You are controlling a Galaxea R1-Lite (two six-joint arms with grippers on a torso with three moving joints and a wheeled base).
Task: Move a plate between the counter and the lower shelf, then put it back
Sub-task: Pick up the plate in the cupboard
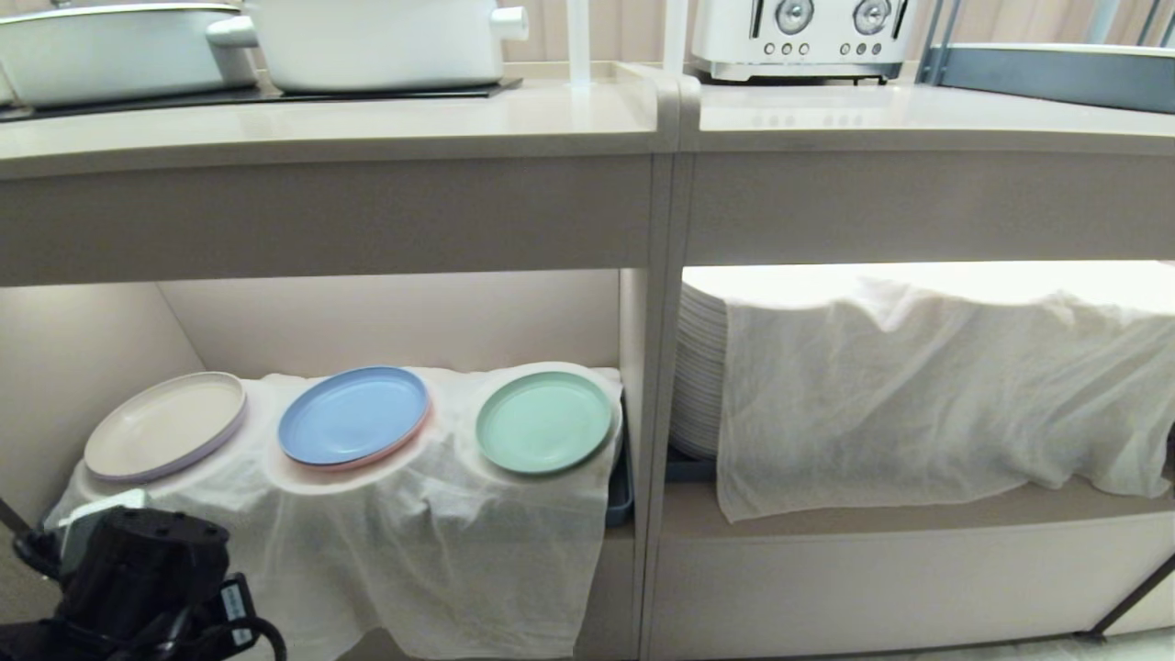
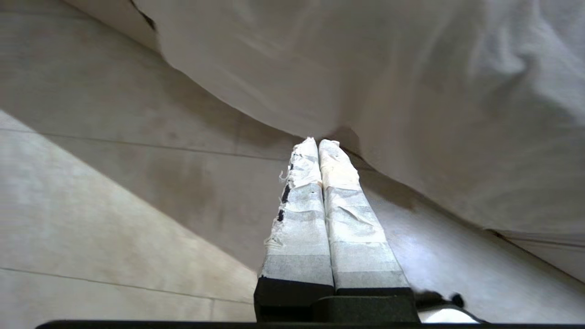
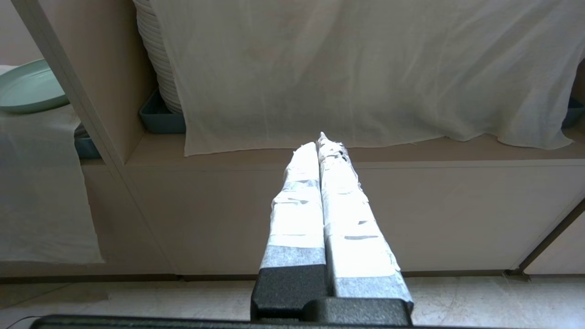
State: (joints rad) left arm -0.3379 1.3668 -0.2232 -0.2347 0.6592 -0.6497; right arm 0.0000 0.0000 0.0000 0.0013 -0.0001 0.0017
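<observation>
The round mint-green plastic plate lay flat on the thin white cloth draped over the lower shelf, at the shelf's right end beside the divider wall. A round blue plate sat near it to the left, and a round beige-grey plate further left, the three apart from each other. The pale beige counter above carried white pots and a white toaster. The left gripper was low at the left, taped fingers pressed together, empty, tips near the hanging cloth. The right gripper was also clenched and empty, pointing at the neighbouring compartment with the covered white plate stack.
</observation>
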